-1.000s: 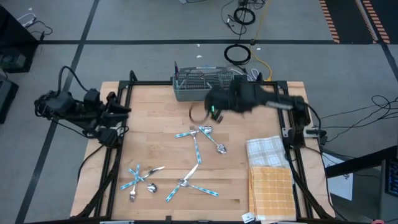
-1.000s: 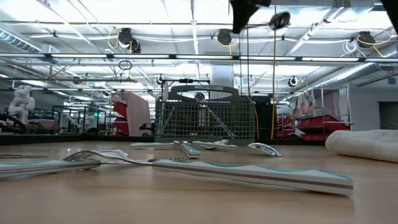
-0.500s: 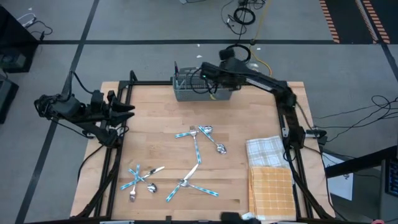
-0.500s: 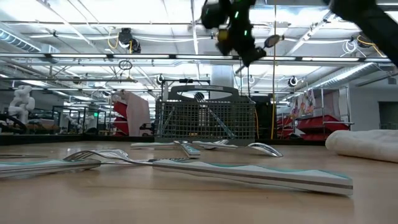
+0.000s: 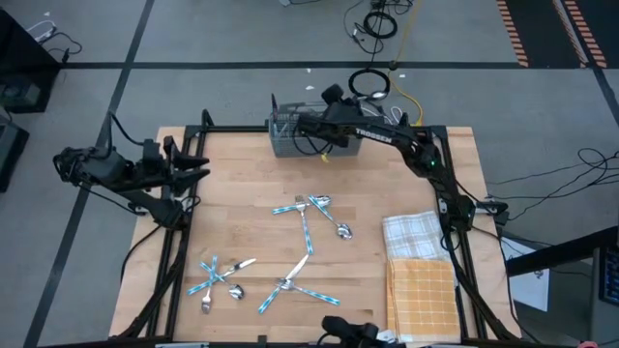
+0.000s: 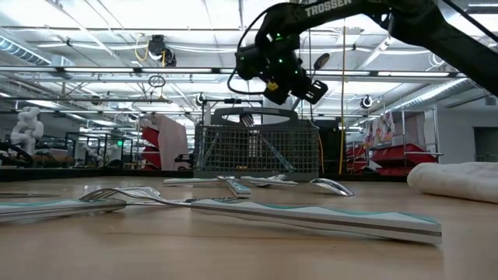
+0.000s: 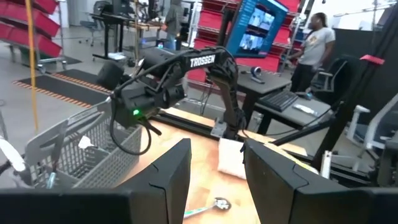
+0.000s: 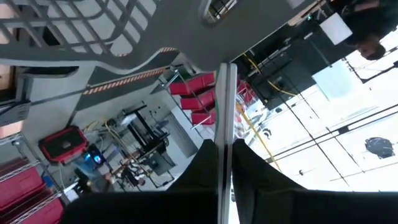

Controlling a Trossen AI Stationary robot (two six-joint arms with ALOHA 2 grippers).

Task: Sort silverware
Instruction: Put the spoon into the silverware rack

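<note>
My right gripper [image 5: 302,124] hangs over the grey wire-mesh caddy [image 5: 311,135] at the table's far edge, shut on one spoon of the silverware. The spoon's bowl [image 6: 320,61] shows above the caddy [image 6: 257,152]. More silverware with light blue handles lies flat on the wood: a group mid-table [image 5: 314,215], another near the front left [image 5: 221,277], and a crossed pair [image 5: 295,285]. At the left edge of the table my left gripper [image 5: 198,166] stands open with nothing between its fingers [image 7: 180,180]. My right gripper pinches the spoon's handle [image 8: 224,118] between its two fingers; the handle shows edge-on and runs out past the fingertips. The spoon is lifted clear, above the caddy's rim, its bowl [image 6: 320,61] up in the air.
A white checked towel [image 5: 414,235] and an orange checked towel [image 5: 423,290] lie along the table's right edge. A few utensils stand inside the caddy [image 6: 249,124]. Bare wood lies between the caddy and the mid-table silverware. People stand in the room beyond the table [image 7: 314,43].
My right gripper has carried the spoon from above the table's middle toward the far edge, then come down over the caddy, rolling its wrist on the way. It has stayed shut on the spoon.
</note>
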